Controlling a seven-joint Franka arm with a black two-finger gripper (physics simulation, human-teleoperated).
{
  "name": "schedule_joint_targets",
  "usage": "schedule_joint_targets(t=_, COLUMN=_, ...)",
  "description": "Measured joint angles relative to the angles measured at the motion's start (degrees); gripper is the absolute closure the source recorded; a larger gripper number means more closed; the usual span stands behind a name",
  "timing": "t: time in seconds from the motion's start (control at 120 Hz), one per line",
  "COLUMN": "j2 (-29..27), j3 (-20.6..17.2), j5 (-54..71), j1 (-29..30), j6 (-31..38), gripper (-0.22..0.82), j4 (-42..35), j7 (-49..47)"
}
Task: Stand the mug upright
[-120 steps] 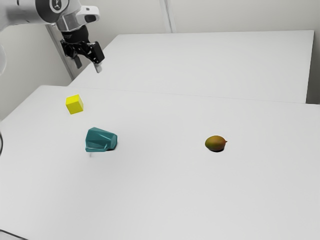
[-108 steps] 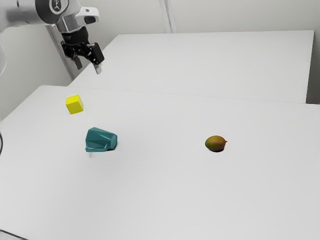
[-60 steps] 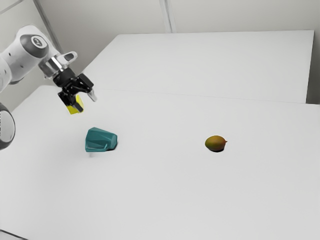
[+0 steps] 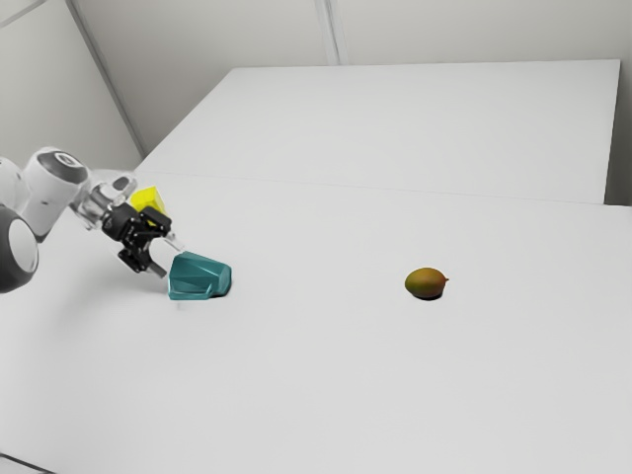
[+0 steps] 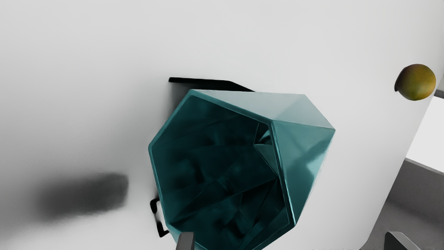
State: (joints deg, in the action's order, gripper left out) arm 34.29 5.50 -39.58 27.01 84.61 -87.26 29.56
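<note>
In the exterior view my gripper (image 4: 169, 258) is low over the table, right beside the open mouth of the teal mug (image 4: 200, 276), its fingers spread. The mug lies on its side, its mouth facing the hand. Seen in the wrist view, the faceted mug (image 5: 301, 149) has its dark hollow toward the camera, and one finger of the gripper (image 5: 289, 241) overlaps its rim while the other stands well off to the side. Nothing is pinched between them. I cannot tell whether that finger touches the rim.
Behind the hand, a yellow cube (image 4: 147, 198) is partly covered by it on the white table (image 4: 346, 385). A mango (image 4: 426, 282) lies farther out toward the exterior view's right, and the mango (image 5: 415, 82) is also beyond the mug in the wrist view.
My hand has come down from above, passing in front of the yellow cube, to beside the mug's mouth. The mug, cube and mango have stayed where they were.
</note>
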Motion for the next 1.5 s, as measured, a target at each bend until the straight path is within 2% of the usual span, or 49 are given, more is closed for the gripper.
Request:
schedule_joint_targets(t=0.367, j2=-1.2, j3=-2.7, j5=-4.1, j1=-0.8, j6=4.5, gripper=0.04, j4=-4.7, j7=4.5)
schedule_joint_targets(t=0.425, j2=-2.6, j3=-2.7, j5=-4.7, j1=-1.0, j6=5.3, gripper=0.12, j4=-6.8, j7=5.0)
schedule_joint_targets(t=0.558, j2=-3.8, j3=-2.8, j5=-5.3, j1=-1.3, j6=6.5, gripper=0.45, j4=-7.8, j7=5.8)
schedule_joint_targets(t=0.658, j2=-4.4, j3=-3.2, j5=-5.6, j1=-1.8, j6=6.9, gripper=0.6, j4=-7.8, j7=6.2)
schedule_joint_targets(t=0.825, j2=-4.6, j3=-3.5, j5=-7.2, j1=-3.1, j6=7.4, gripper=0.72, j4=-7.6, j7=6.7)
schedule_joint_targets(t=1.033, j2=-5.9, j3=-3.5, j5=-7.2, j1=-4.0, j6=7.4, gripper=0.76, j4=-7.7, j7=6.9)
schedule_joint_targets(t=1.1, j2=-8.9, j3=-3.2, j5=-4.8, j1=-7.2, j6=7.9, gripper=0.77, j4=-7.8, j7=6.9)
schedule_joint_targets(t=1.192, j2=-14.7, j3=-3.0, j5=3.1, j1=-14.5, j6=11.0, gripper=0.77, j4=-9.2, j7=6.7)
schedule_joint_targets(t=1.35, j2=-25.2, j3=-1.8, j5=23.0, j1=-27.7, j6=21.3, gripper=0.78, j4=-20.3, j7=5.1)
schedule_joint_targets(t=1.5, j2=-29.4, j3=-1.7, j5=38.9, j1=-33.1, j6=29.7, gripper=0.78, j4=-28.5, j7=1.0)
